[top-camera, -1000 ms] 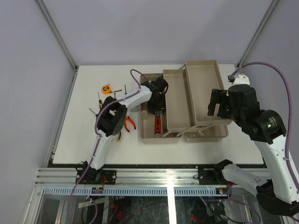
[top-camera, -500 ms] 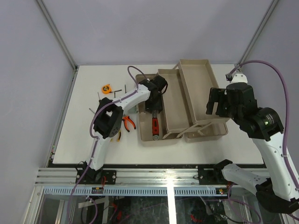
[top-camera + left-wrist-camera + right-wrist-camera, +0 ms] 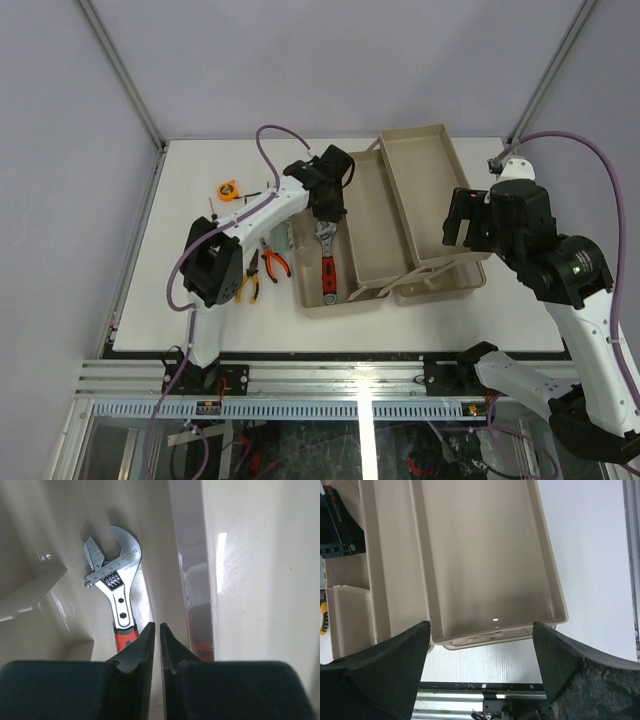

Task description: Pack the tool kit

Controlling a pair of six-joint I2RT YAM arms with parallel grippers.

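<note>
Along the near edge runs an aluminium rail (image 3: pixel 330 378) carrying both arm bases. Beyond it is a plain white table (image 3: pixel 180 310). Two pairs of pliers lie on it left of the box, one yellow-handled (image 3: pixel 249 278) and one orange-handled (image 3: pixel 276 262).

The beige toolbox (image 3: pixel 445 288) sits right of centre, its base lying left to right. Its trays are swung open and run near to far, tilted slightly. The wrench (image 3: pixel 326 262) lies in the left-hand compartment with its long axis near to far, the red grip toward the rail and the steel head pointing to the far wall. The wrist view shows fine markings on the head, too small to read.

The left gripper (image 3: pixel 156 626) hangs over the wrench head. Its fingers are almost together with only a slit between them, holding nothing. The right gripper (image 3: pixel 480 630) is spread wide, with the near end of the tallest tray (image 3: pixel 485 555) between its fingers. I cannot tell whether they touch it.

Farther left lies an orange tape measure (image 3: pixel 229 190). Pale lilac walls (image 3: pixel 330 60) close the space.
</note>
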